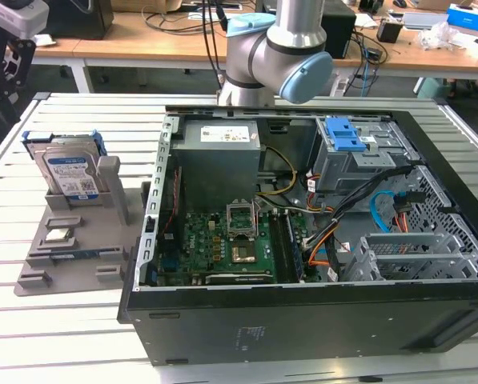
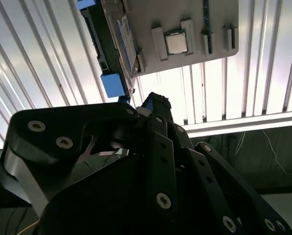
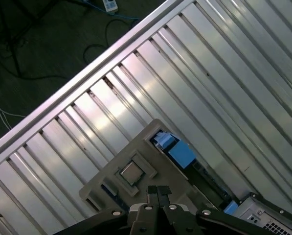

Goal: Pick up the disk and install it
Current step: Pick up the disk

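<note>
Currently the disk [image 1: 69, 174] stands upright in a grey holder [image 1: 74, 240] at the exterior view's left; the end effector [image 3: 158, 191] hovers closed, empty.

Robotics lab or electronics workshop. Robot arm [image 1: 279, 48] at slatted metal table [image 1: 62, 336]; open computer case [image 1: 303, 320], bare motherboard [image 1: 214, 248]; grey parts fixture [image 1: 70, 248]; desks [image 1: 134, 48] behind, covered with cables [image 1: 170, 18].

disk [image 1: 69, 170] base hidden in holder [image 1: 110, 232], arm [image 1: 275, 48] cropped
</note>
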Robot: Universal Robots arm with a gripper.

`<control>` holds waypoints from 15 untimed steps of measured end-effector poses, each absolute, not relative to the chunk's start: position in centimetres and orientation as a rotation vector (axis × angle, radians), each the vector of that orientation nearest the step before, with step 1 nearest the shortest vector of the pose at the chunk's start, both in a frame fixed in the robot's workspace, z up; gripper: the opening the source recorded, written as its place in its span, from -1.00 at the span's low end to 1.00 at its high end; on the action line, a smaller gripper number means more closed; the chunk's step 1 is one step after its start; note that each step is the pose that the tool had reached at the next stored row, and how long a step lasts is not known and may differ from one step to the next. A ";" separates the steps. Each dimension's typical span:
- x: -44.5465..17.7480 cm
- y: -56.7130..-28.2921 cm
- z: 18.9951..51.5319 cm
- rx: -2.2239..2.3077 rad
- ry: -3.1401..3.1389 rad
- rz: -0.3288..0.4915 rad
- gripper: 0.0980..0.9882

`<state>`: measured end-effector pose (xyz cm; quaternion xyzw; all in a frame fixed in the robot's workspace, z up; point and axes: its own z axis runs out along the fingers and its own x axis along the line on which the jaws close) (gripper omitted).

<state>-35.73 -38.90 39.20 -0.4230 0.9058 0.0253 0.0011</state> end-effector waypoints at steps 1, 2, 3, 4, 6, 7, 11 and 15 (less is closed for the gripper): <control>-35.7 -38.9 39.2 -1.348 2.835 0.079 -0.98; -35.7 -38.9 39.2 -1.373 2.823 0.080 -0.98; -35.7 -38.9 39.2 -1.389 2.816 0.080 -0.98; -35.7 -38.9 39.2 -1.402 2.810 0.080 -0.98; -35.7 -38.9 39.2 -1.432 2.795 0.080 -0.98; -35.7 -38.9 39.2 -1.450 2.786 0.080 -0.98; -35.7 -38.9 39.2 -1.511 2.755 0.080 -0.98; -35.7 -38.9 39.2 -1.560 2.728 0.080 -0.98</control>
